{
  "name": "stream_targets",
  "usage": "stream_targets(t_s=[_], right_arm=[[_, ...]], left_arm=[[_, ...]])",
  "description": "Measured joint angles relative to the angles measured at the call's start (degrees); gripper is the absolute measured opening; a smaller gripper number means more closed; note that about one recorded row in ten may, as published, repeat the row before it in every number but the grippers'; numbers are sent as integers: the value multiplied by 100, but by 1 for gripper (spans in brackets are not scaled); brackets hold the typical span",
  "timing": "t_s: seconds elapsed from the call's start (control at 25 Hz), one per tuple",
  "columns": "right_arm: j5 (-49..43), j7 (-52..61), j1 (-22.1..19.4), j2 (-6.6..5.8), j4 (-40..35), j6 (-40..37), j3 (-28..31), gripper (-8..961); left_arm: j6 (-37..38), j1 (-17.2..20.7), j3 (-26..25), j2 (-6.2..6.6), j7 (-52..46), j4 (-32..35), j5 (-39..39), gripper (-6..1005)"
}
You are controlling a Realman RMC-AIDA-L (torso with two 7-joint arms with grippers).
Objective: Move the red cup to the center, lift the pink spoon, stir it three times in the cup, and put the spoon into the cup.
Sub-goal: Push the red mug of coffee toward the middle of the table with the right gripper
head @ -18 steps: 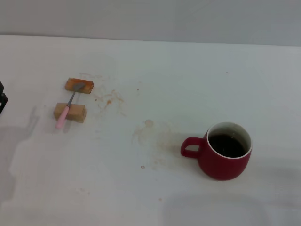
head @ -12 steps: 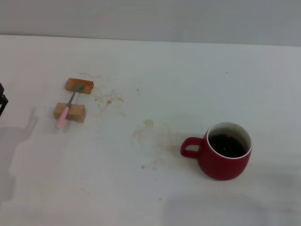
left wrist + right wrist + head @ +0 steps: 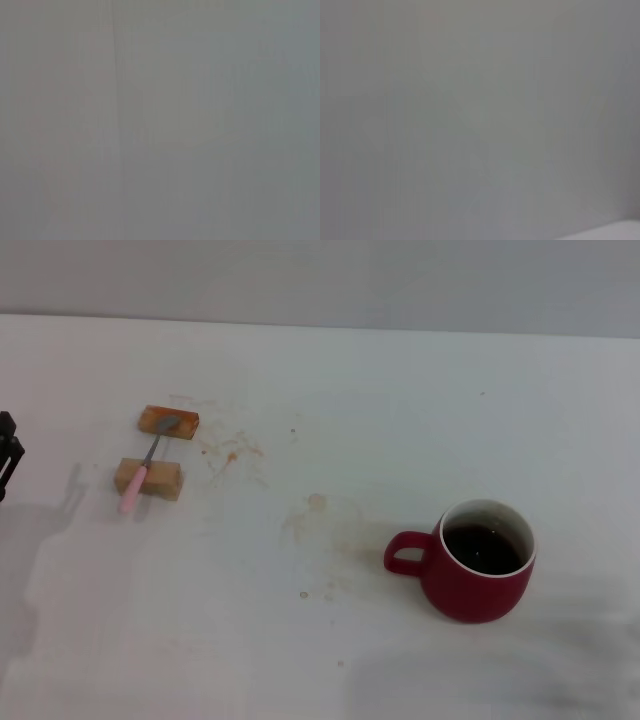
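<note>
The red cup (image 3: pixel 480 562) stands on the white table at the right front, its handle pointing left, with dark brown liquid inside. The pink spoon (image 3: pixel 145 465) lies at the left, resting across two tan wooden blocks, its pink handle end toward the front and its grey bowl on the far block. A black part of my left gripper (image 3: pixel 8 452) shows at the left edge of the head view, well left of the spoon. My right gripper is out of view. Both wrist views show only a blank grey surface.
Two tan wooden blocks (image 3: pixel 168 421) (image 3: pixel 148 478) hold the spoon up off the white table (image 3: pixel 330 400). Faint brown stains mark the table between the spoon and the cup. A grey wall runs along the back edge.
The black part of my left gripper has come slightly farther into view at the left edge. The cup and the spoon have not moved.
</note>
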Motion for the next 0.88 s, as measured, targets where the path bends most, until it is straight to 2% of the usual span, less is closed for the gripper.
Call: stream_targets(t_s=[0.4,0.88], right_arm=[[-40,-626,174,0,369,567,-218,0],[-123,-647,372,0,591,1215,-315,0]], left_arm=[[-217,-128,-1,7,-1,9,0,864],[-237,-163,-1,10,3,8,-14,864]])
